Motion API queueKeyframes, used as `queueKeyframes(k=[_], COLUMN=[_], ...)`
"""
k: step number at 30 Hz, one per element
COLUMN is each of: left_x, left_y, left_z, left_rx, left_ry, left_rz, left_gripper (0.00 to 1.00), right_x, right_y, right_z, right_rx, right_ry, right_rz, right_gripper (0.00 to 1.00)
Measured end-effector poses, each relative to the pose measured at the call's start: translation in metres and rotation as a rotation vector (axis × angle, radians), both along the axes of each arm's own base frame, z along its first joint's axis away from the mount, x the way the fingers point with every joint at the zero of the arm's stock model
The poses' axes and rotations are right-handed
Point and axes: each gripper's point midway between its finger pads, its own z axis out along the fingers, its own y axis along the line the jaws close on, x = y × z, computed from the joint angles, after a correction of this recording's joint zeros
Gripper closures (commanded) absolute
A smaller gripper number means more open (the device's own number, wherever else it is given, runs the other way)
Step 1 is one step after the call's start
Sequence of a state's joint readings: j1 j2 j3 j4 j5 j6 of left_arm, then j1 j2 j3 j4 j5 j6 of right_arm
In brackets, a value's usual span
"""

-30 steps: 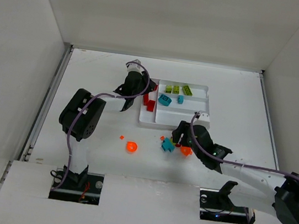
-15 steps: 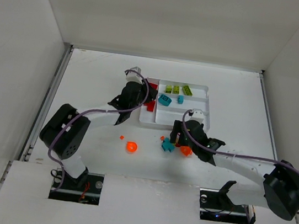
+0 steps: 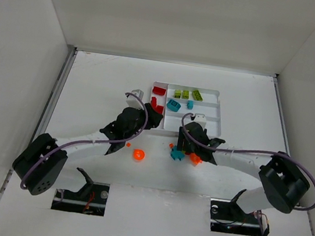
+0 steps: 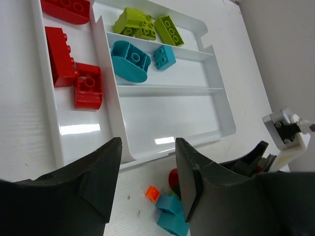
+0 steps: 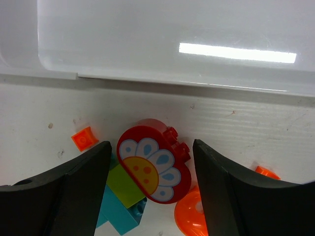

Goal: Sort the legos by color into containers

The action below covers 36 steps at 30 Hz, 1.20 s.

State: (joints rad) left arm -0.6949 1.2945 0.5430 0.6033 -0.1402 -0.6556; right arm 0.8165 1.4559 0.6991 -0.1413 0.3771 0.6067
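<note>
The white tray (image 3: 219, 116) holds red bricks (image 3: 159, 90) in its narrow left slot, yellow-green bricks (image 3: 185, 94) in the far long slot and teal bricks (image 3: 174, 105) in the middle one. The nearest long slot (image 4: 167, 113) holds nothing. My left gripper (image 3: 152, 119) is open and empty at the tray's near-left corner. My right gripper (image 5: 151, 164) is open, with a finger on each side of a red flower-printed brick (image 5: 155, 167), not touching it. That brick lies in a loose cluster with a yellow-green brick (image 5: 123, 187), a teal brick (image 3: 177, 154) and a rounded orange piece (image 5: 192, 219).
A rounded orange brick (image 3: 138, 155) and a tiny orange piece (image 3: 128, 144) lie left of the cluster. Another tiny orange piece (image 5: 83, 138) sits beside the flower brick, with one more (image 5: 266, 171) to the right. The tray's near wall (image 5: 147, 49) is just beyond the cluster.
My left arm has drawn back from the tray's red slot toward the near-left corner, uncovering the red bricks. My right gripper has come down over the loose cluster.
</note>
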Motion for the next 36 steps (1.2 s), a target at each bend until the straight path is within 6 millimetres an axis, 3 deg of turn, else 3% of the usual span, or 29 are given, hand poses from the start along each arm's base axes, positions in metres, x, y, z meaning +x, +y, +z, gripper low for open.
queueKeyframes(k=[8, 12, 17, 30, 36], left_x=[-0.013, -0.017, -0.026, -0.066, -0.074], left_y=[-0.006, -0.008, -0.013, -0.029, -0.034], left_z=[-0.002, 0.0, 0.018, 0.057, 0.058], left_rx=[0.008, 0.004, -0.025, -0.101, -0.103], left_ry=[-0.003, -0.007, -0.039, -0.109, -0.105], left_rz=[-0.042, -0.054, -0.083, -0.192, -0.22], left_gripper=[0.52, 0.5, 0.46, 0.38, 0.36], right_x=[0.004, 0.004, 0.003, 0.012, 0.023], right_y=[0.001, 0.001, -0.004, 0.011, 0.023], right_z=[-0.001, -0.001, 0.007, 0.081, 0.123], right_rx=[-0.032, -0.032, -0.032, 0.138, 0.227], right_ry=[0.028, 0.031, 0.017, -0.115, -0.187], right_rz=[-0.024, -0.038, -0.053, -0.07, -0.081], right_gripper=[0.57, 0.61, 0.62, 0.62, 0.62])
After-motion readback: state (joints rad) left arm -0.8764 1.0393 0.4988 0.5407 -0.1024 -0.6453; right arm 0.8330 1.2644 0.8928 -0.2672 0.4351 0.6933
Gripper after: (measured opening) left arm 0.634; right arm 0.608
